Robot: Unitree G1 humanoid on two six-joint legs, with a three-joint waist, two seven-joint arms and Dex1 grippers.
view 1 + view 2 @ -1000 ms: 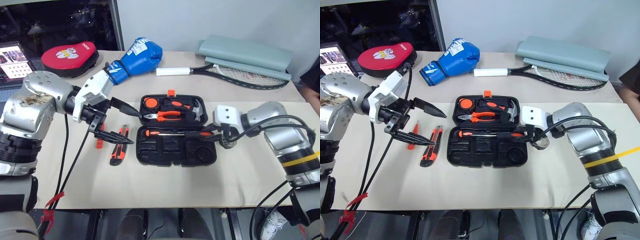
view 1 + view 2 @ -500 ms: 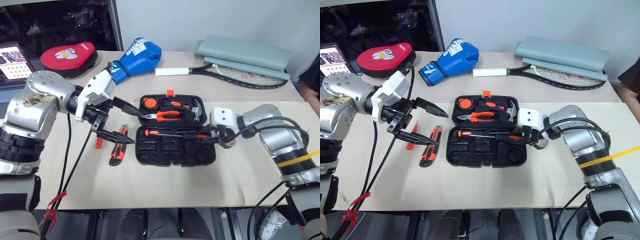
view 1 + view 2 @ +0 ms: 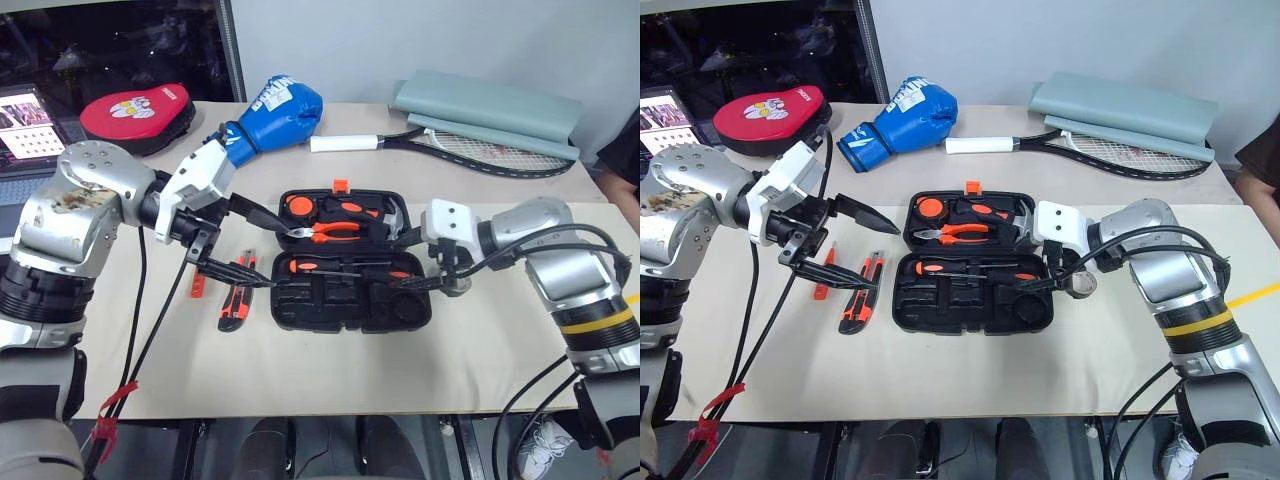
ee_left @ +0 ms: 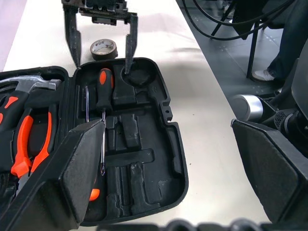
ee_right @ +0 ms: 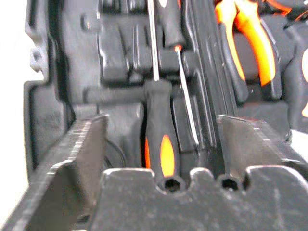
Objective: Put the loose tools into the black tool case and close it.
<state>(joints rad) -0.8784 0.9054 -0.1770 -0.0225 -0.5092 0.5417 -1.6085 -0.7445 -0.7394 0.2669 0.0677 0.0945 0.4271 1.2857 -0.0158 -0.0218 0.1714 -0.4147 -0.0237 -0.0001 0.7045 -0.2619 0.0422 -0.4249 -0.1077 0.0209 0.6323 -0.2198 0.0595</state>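
Plainly, the right gripper hangs parted and empty mid-frame over the black tool case, screwdrivers seated; left gripper gapes centre-left above the utility knife and tester screwdriver, likely next.

Screwdrivers in case (open), knife left, tape roll right
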